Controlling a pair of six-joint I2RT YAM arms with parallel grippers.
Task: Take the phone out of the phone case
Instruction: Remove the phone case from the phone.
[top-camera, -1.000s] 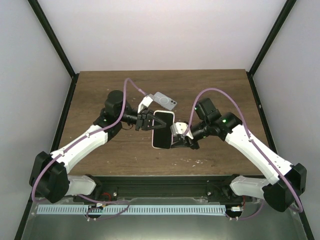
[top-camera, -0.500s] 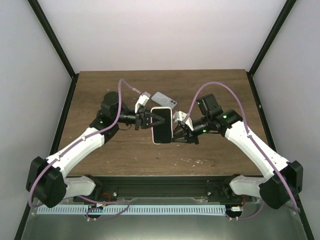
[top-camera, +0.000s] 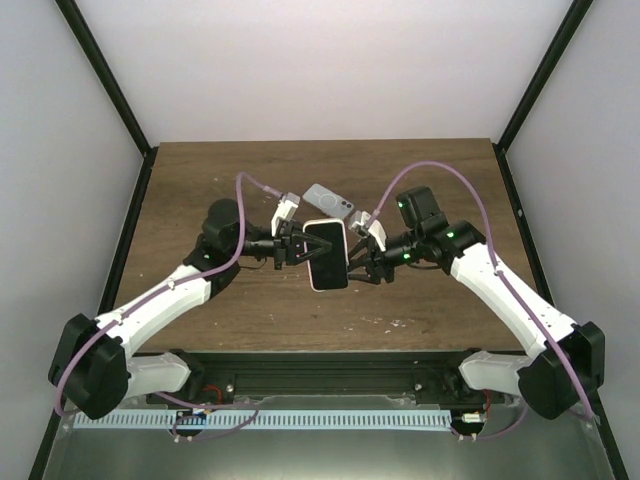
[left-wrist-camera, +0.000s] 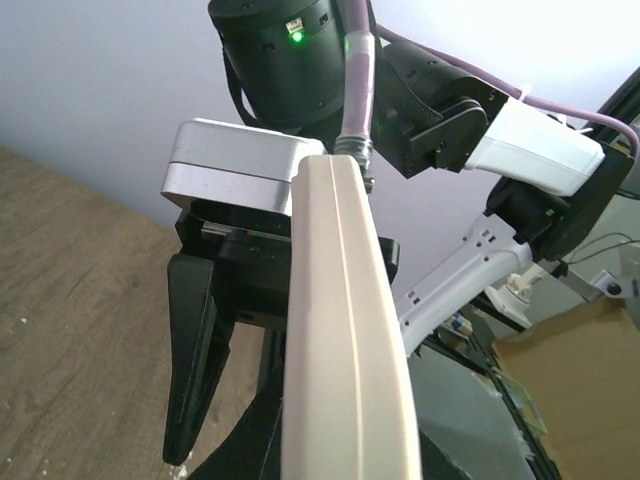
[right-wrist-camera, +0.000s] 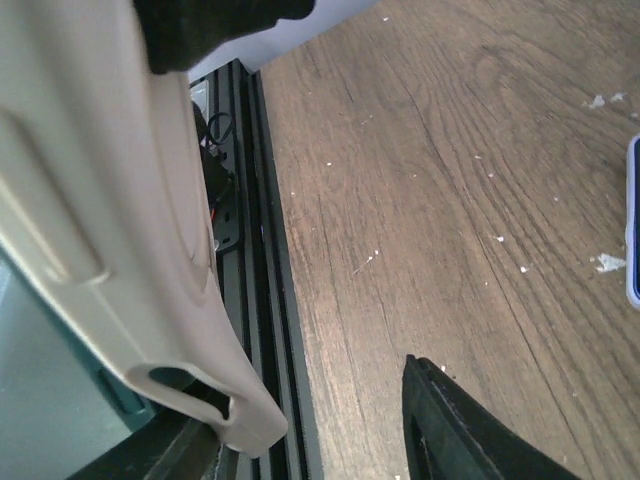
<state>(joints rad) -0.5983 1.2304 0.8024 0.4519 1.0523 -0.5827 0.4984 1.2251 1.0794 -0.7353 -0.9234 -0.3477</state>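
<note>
Both my tools meet above the middle of the surface (top-camera: 200, 190). My left tool (top-camera: 298, 249) pinches the left edge of the phone (top-camera: 327, 255), screen up in its beige phone case (left-wrist-camera: 345, 330); my right tool (top-camera: 357, 266) sits at its right edge, fingers (right-wrist-camera: 450, 430) spread.

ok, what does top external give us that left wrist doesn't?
Top external only: the phone's dark screen, the left arm, and a grey second phone lying on the table behind. Left wrist only: the cream phone case edge-on, with its seam line. Both: the right gripper at the case, and the wooden table.
</note>
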